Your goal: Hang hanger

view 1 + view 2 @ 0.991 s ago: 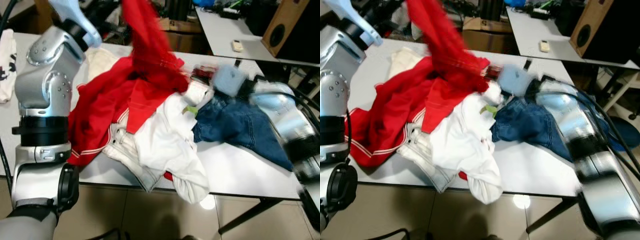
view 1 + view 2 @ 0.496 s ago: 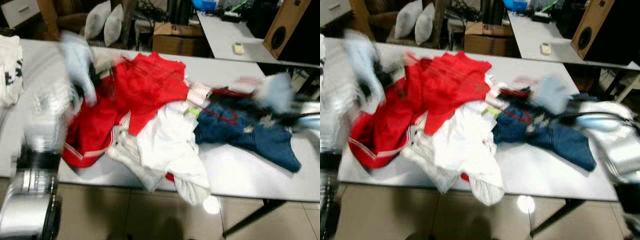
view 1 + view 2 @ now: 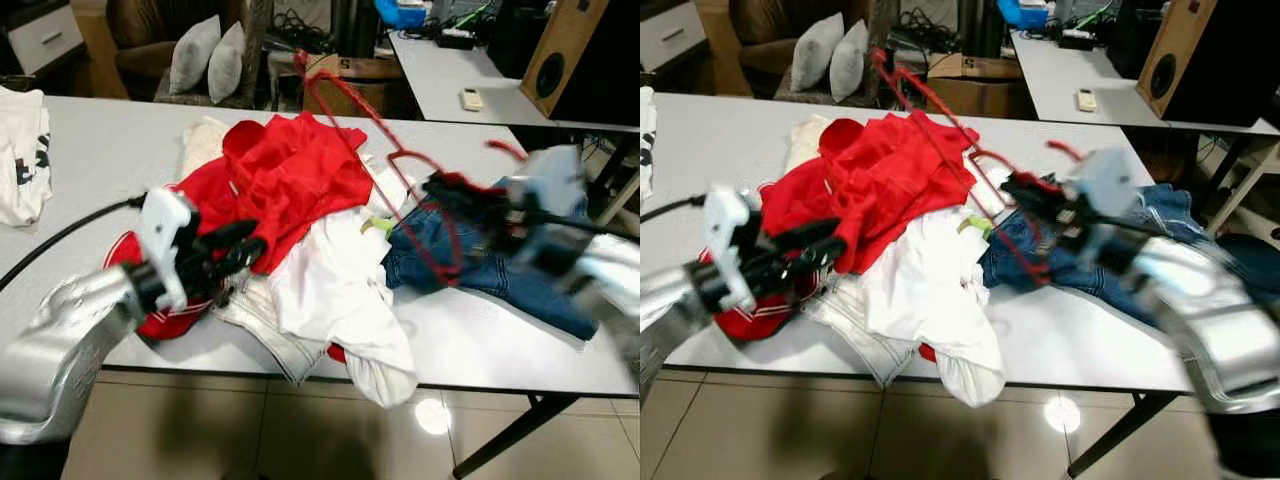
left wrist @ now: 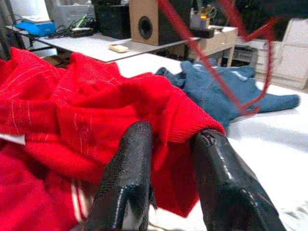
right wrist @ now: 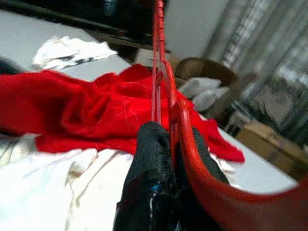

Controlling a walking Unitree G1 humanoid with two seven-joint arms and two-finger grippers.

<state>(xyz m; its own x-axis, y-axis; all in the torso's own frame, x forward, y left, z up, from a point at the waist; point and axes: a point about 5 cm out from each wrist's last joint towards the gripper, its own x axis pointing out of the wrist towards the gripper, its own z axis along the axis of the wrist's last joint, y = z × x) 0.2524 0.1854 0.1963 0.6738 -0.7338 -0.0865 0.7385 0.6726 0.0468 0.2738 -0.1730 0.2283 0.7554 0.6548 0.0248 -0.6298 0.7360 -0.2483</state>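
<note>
A red hanger [image 5: 156, 72] is clamped in my right gripper [image 3: 455, 195], which is shut on it above the blue jeans [image 3: 480, 270]. The hanger slants up and away over the clothes pile, its hook near my right wrist. A red garment [image 3: 300, 170] lies on top of the pile on the white table [image 3: 500, 345]. My left gripper [image 3: 245, 245] is open at the garment's near edge, and in the left wrist view a fold of red cloth sits just beyond the two black fingers [image 4: 127, 168].
White clothes [image 3: 340, 290] hang over the table's front edge. A white printed shirt [image 3: 20, 150] lies at the far left. Behind are two pillows [image 3: 205, 55], a cardboard box [image 3: 355, 70], a second table [image 3: 450, 75] and a wooden speaker [image 3: 560, 50].
My left arm came down from holding the red garment high; the garment now lies on the pile. My right gripper has lifted the red hanger above the jeans.
</note>
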